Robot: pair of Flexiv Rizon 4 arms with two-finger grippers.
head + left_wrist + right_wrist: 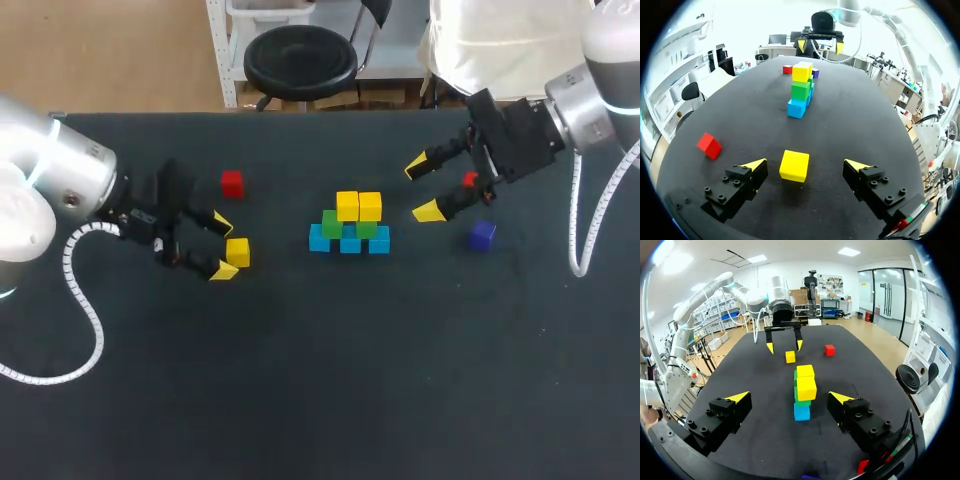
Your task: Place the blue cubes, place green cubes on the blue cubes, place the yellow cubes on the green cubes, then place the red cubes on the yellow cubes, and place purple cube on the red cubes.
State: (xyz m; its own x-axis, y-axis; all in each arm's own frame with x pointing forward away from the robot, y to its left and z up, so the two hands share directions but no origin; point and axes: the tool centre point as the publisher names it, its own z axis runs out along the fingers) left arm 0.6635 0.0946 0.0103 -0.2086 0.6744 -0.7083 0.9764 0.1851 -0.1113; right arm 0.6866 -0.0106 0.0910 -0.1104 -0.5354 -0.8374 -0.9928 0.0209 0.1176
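My left gripper [223, 246] sits at the left side of the table [300, 380] with its fingers set wide apart. A loose yellow cube [794, 165] lies on the table between the two fingers. The left wrist view shows a clear gap on each side of it, so neither finger touches the cube and nothing is gripped. A red cube [232, 183] lies on the table near this gripper, on the far side of it. The stack [349, 224] stands at the middle of the table. Its bottom layer is three blue cubes [350, 243] in a row, with small gaps between them. Two green cubes [333, 222] rest on the blue cubes, and two yellow cubes [347, 205] rest side by side on the green cubes. My right gripper [423, 188] is to the right of the stack and apart from it, fingers pointing toward it, set wide and holding nothing. A second red cube [470, 180] shows only in part, below the right gripper near the base of its fingers. The purple cube [483, 235] lies on the table near the right gripper, on its near side, well apart from the stack.
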